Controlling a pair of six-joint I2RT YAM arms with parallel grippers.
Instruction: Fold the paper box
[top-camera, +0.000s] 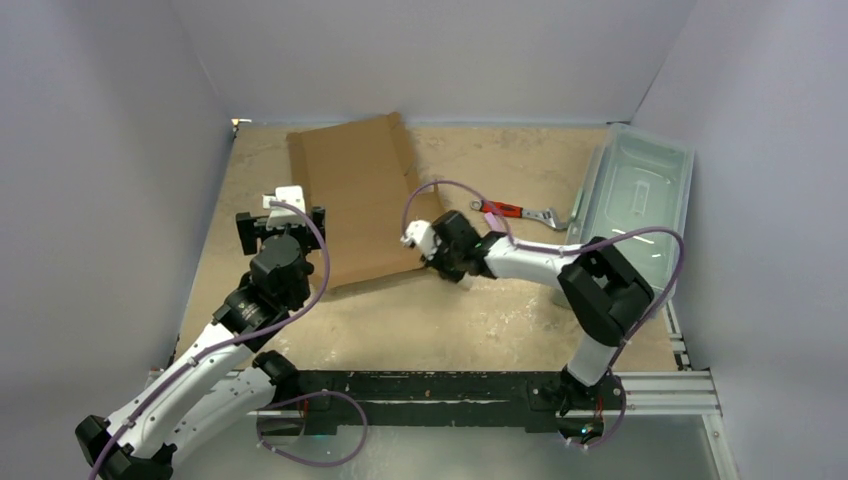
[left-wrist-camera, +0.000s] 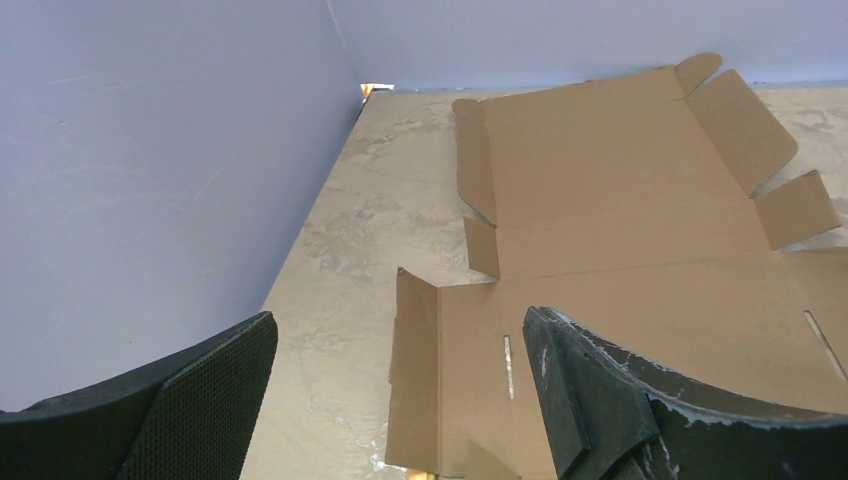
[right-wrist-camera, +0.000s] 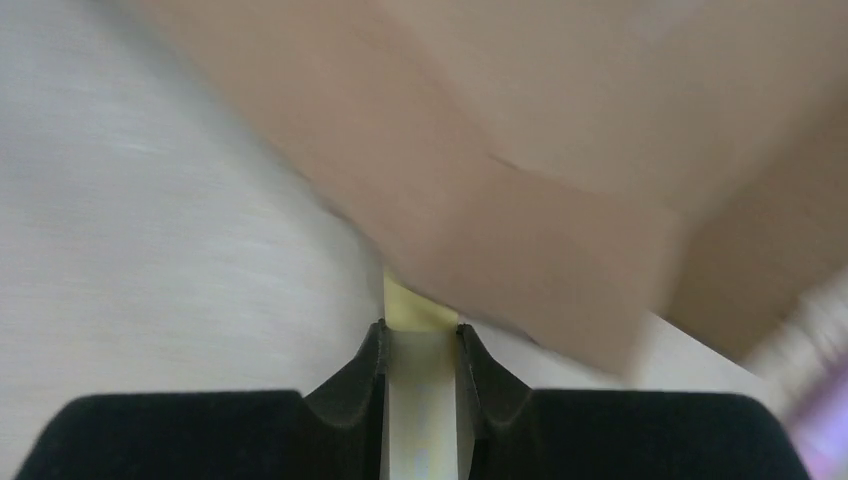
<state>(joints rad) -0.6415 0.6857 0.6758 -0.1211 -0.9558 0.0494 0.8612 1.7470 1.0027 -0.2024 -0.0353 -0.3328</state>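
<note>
The paper box (top-camera: 360, 200) is a brown cardboard blank lying mostly flat at the back left of the table, and it also shows in the left wrist view (left-wrist-camera: 620, 200). My left gripper (top-camera: 282, 222) stands wide open over the blank's left edge. A raised side flap (left-wrist-camera: 415, 370) shows between the left gripper's fingers (left-wrist-camera: 400, 330). My right gripper (top-camera: 425, 260) is at the blank's near right corner. In the right wrist view its jaws (right-wrist-camera: 421, 325) stand close together, with a pale yellowish strip in the narrow gap. The blurred cardboard (right-wrist-camera: 520, 180) lies just past the tips.
A red-handled wrench (top-camera: 515, 212) lies on the table to the right of the cardboard. A translucent grey-green plastic bin (top-camera: 640, 190) stands along the right wall. Grey walls close in the left, back and right sides.
</note>
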